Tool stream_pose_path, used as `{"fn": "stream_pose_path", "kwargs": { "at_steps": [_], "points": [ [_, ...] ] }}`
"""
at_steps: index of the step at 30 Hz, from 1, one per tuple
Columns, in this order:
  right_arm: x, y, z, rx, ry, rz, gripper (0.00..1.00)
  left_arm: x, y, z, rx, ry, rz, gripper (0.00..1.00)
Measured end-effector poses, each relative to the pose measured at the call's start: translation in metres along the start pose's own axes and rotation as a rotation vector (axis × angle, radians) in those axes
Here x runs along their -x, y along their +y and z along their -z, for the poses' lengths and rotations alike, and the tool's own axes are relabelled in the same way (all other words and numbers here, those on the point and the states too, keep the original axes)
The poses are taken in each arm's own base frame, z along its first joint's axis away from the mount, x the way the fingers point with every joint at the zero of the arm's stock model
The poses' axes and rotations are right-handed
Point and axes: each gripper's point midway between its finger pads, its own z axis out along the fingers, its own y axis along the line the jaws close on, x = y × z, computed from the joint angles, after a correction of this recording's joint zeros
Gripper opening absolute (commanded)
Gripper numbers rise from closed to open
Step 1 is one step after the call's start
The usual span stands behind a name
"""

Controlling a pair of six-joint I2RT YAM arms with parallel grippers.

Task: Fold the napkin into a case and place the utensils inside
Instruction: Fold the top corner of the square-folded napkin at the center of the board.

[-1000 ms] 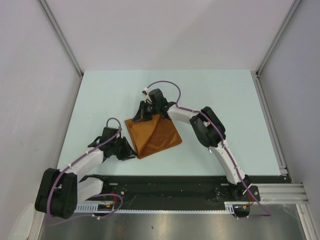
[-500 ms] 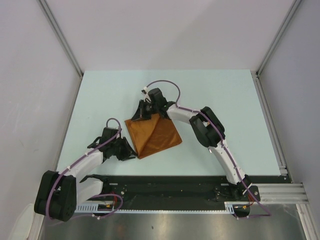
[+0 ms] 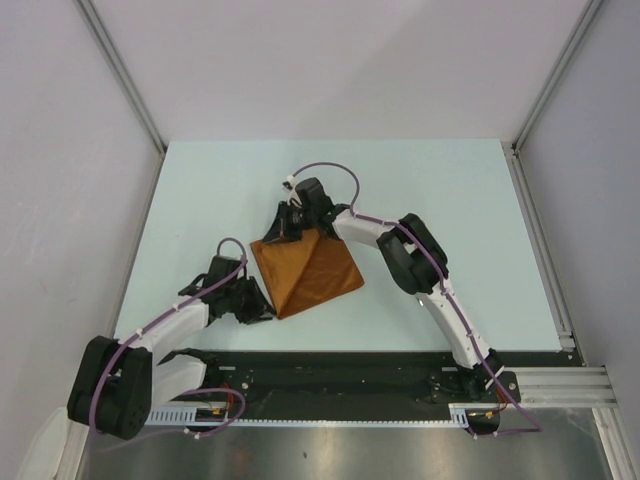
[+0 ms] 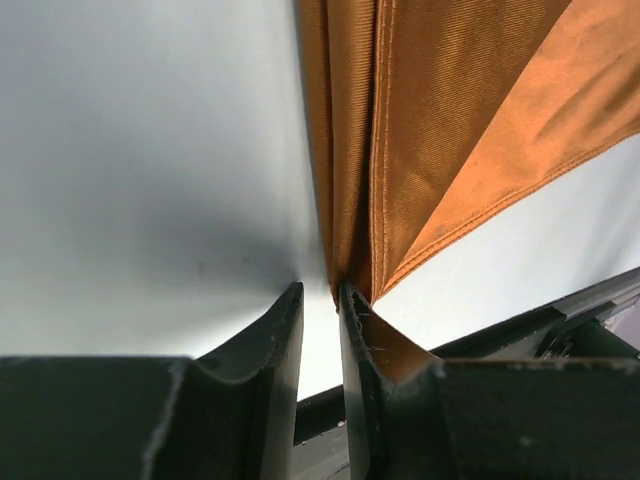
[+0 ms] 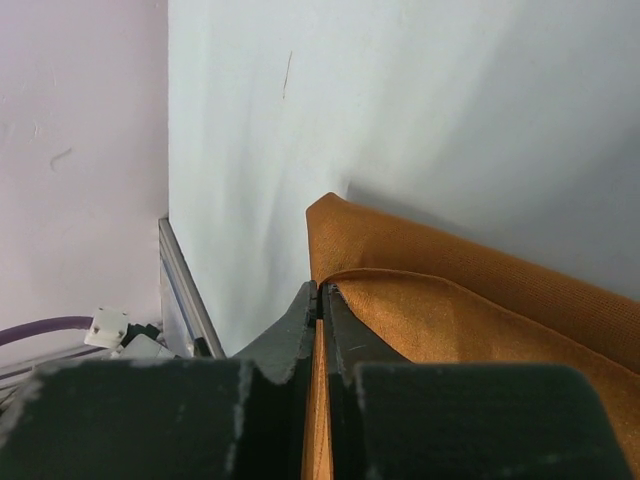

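Top external view: the napkin (image 3: pixel 312 272) is folded along a near-to-far line — far edge pinched by the right claw (image 3: pixel 286 230), near tip met by the narrowly parted left claw (image 3: pixel 266 307).

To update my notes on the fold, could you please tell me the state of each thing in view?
napkin: partly folded, lying on the table with a diagonal crease running between the two pincers.
right pincer: shut on the napkin's far corner.
left pincer: slightly open at the napkin's near corner, with cloth draped against one finger and none between them.
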Motion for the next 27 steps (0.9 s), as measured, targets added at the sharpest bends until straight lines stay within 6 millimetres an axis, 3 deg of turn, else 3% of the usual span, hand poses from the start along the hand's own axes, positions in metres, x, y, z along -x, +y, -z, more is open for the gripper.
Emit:
{"fn": "stream_pose_path", "kwargs": {
  "at_steps": [2, 4, 7, 12, 15, 18, 22, 27],
  "points": [
    [0.000, -0.001, 0.000, 0.000, 0.002, -0.001, 0.11, 0.000, 0.002, 0.001, 0.016, -0.003, 0.003, 0.33],
    [-0.001, -0.001, 0.000, 0.000, 0.004, -0.001, 0.24, 0.004, 0.005, 0.005, 0.042, -0.021, 0.005, 0.45],
    [-0.001, -0.001, -0.001, -0.002, 0.010, 0.000, 0.36, 0.011, 0.005, 0.013, 0.077, -0.054, 0.004, 0.52],
    [0.002, 0.000, 0.003, -0.033, 0.021, 0.026, 0.50, 0.039, -0.011, 0.036, 0.076, -0.151, -0.002, 0.51],
    [0.009, 0.005, 0.007, -0.041, 0.022, 0.051, 0.54, 0.066, -0.023, 0.049, 0.057, -0.212, 0.001, 0.50],
    [0.015, 0.010, 0.017, -0.054, 0.021, 0.073, 0.56, 0.089, -0.033, 0.050, 0.052, -0.213, -0.011, 0.54],
    [0.031, 0.011, 0.050, -0.091, -0.004, 0.091, 0.56, 0.120, -0.041, 0.033, 0.083, -0.159, -0.041, 0.58],
    [0.057, 0.000, 0.121, -0.134, -0.087, 0.075, 0.51, 0.155, -0.033, 0.017, 0.136, -0.148, -0.046, 0.56]
  ]
}}
